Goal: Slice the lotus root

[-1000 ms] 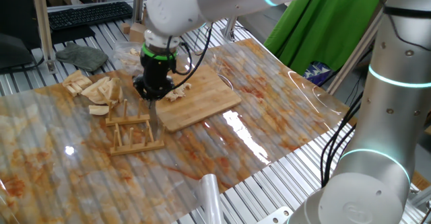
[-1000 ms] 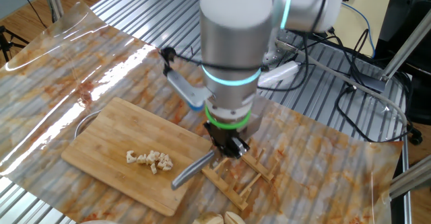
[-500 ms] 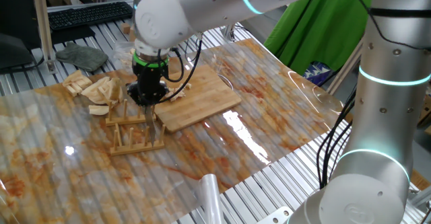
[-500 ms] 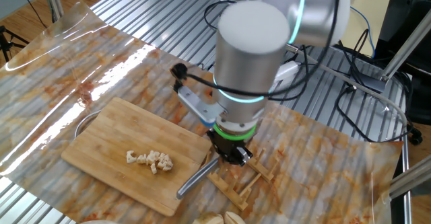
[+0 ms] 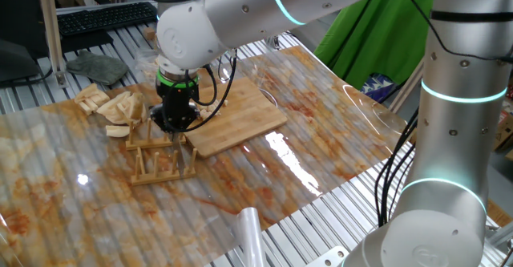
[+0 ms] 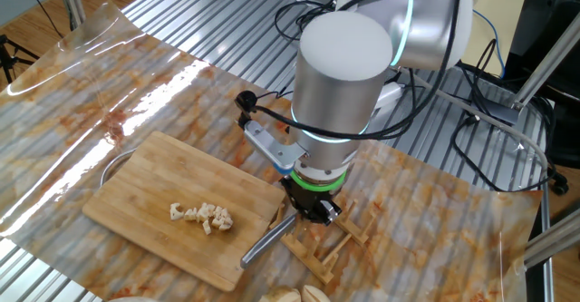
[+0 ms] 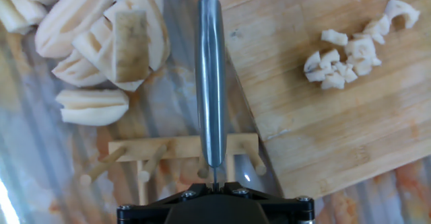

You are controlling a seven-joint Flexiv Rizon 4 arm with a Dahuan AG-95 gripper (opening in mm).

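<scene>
The lotus root is a cluster of tiny pale bits on the bamboo board. It also shows in the hand view, at the upper right on the board. My gripper is shut on a grey metal knife. It hangs just off the board's corner, over a small wooden rack. In the hand view the knife runs straight up from the gripper and crosses the rack. In one fixed view the gripper is low over the rack, beside the board.
A heap of tan wedge-shaped slices lies left of the rack and shows in the hand view. A clear plastic sheet covers the table. A keyboard and a dark cloth lie at the back.
My gripper has moved down a little with the knife above the wooden rack. The lotus root bits have not moved.
</scene>
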